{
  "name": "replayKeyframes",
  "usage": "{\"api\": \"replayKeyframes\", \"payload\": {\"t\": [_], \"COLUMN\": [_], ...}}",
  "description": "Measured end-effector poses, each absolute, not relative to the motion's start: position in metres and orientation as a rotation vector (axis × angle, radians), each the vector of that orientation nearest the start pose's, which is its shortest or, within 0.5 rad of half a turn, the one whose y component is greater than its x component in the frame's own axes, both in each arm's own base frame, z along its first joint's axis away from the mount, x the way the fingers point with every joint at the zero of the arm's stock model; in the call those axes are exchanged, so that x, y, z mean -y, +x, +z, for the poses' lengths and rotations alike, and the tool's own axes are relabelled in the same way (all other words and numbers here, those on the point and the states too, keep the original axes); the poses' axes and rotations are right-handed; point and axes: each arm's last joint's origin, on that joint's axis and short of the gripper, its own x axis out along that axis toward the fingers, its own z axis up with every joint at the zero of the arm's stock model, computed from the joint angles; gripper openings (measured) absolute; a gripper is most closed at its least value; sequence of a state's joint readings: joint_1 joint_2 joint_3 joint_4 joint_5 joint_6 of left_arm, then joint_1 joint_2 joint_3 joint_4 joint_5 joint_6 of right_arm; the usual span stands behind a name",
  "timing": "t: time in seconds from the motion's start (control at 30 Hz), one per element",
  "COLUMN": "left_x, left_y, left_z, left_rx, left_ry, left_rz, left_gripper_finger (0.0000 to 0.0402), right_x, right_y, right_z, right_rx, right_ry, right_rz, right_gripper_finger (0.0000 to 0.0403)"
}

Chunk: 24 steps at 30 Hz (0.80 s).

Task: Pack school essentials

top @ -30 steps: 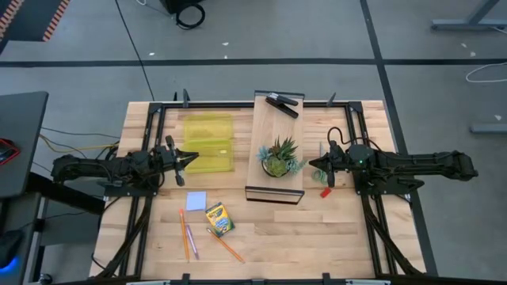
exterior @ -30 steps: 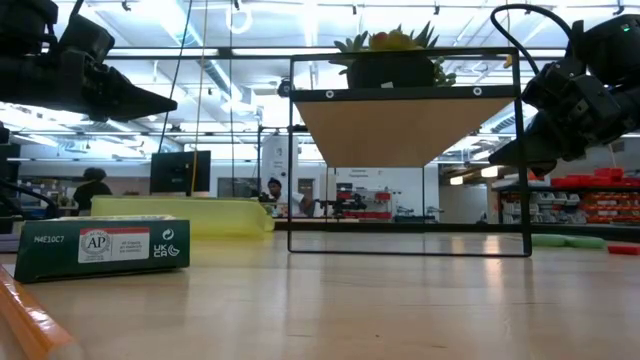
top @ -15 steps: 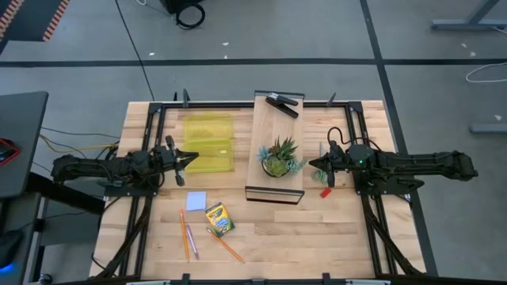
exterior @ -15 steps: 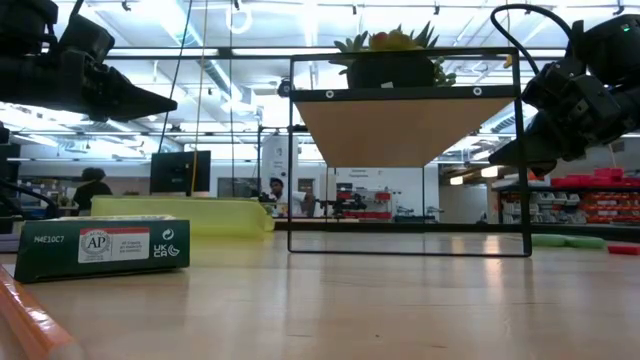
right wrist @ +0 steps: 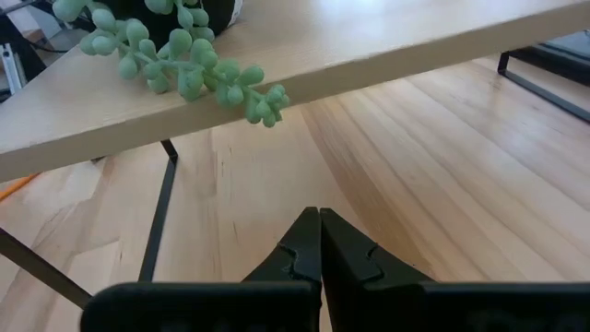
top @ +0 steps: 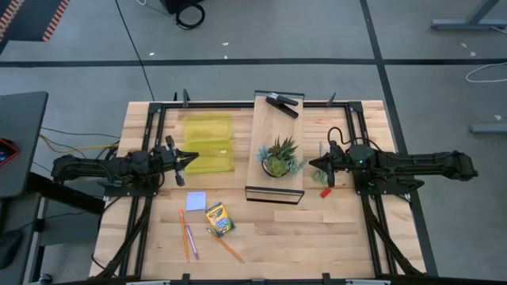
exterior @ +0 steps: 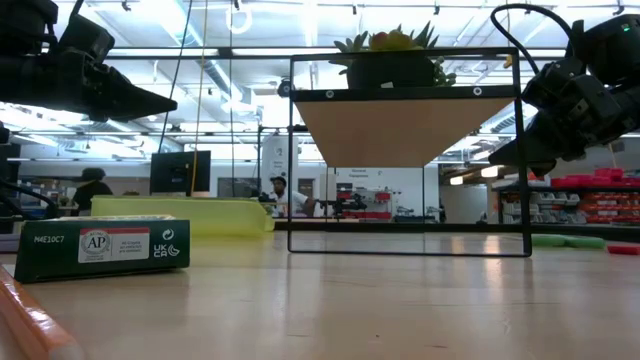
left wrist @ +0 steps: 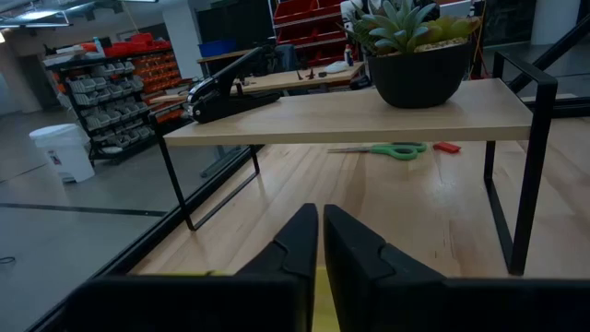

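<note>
The school essentials lie on the table's near left: a pale blue pad [top: 196,200], a yellow-and-green crayon box [top: 219,218] [exterior: 100,245], and orange and pink pencils [top: 187,237]. A tiny red block [top: 325,191] lies right of the wooden riser [top: 273,119]. An open yellow case [top: 209,144] lies flat at the far left. My left gripper [top: 192,158] [left wrist: 320,219] is shut, level, above the case's near left part, holding nothing. My right gripper [top: 314,165] [right wrist: 319,218] is shut, tipped slightly down, right of the riser, holding nothing.
A green spiky potted plant [top: 279,157] and a black stapler [top: 283,104] stand on the riser, whose black frame legs [exterior: 528,150] rest on the table. Green scissors [left wrist: 383,149] lie right of it. People show in the room behind the table [exterior: 92,185].
</note>
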<state>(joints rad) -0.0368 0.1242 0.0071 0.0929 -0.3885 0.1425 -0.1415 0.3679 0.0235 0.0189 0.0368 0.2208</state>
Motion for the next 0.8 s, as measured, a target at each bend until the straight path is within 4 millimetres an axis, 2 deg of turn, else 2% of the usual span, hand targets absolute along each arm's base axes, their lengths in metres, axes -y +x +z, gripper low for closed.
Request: {"api": "replayKeyframes", "payload": {"t": [0.1, 0.2, 0.5, 0.7, 0.8], "left_x": [-0.0072, -0.0072, -0.0072, -0.0072, -0.0072], "left_y": [0.1032, 0.1032, 0.1032, 0.1032, 0.1032], "left_z": [0.165, 0.1649, 0.1649, 0.1649, 0.1649], "left_rx": [-0.048, -0.049, -0.049, -0.048, -0.049], "left_ry": [0.146, 0.146, 0.146, 0.146, 0.146], "left_rz": [0.35, 0.35, 0.349, 0.35, 0.35], "left_gripper_finger": [0.0037, 0.0039, 0.0028, 0.0036, 0.0039], "right_x": [0.0177, 0.0179, 0.0167, 0.0171, 0.0172], "right_y": [0.1162, 0.1172, 0.1159, 0.1159, 0.1158], "right_z": [0.1457, 0.1498, 0.1442, 0.1443, 0.1443], "right_rx": [-0.251, -0.185, -0.204, -0.182, -0.161], "right_ry": [0.288, 0.489, 0.949, 1.058, 1.188], "right_rz": [-0.218, -0.234, -0.272, -0.299, -0.319], "right_gripper_finger": [0.0008, 0.0008, 0.0008, 0.0008, 0.0008]}}
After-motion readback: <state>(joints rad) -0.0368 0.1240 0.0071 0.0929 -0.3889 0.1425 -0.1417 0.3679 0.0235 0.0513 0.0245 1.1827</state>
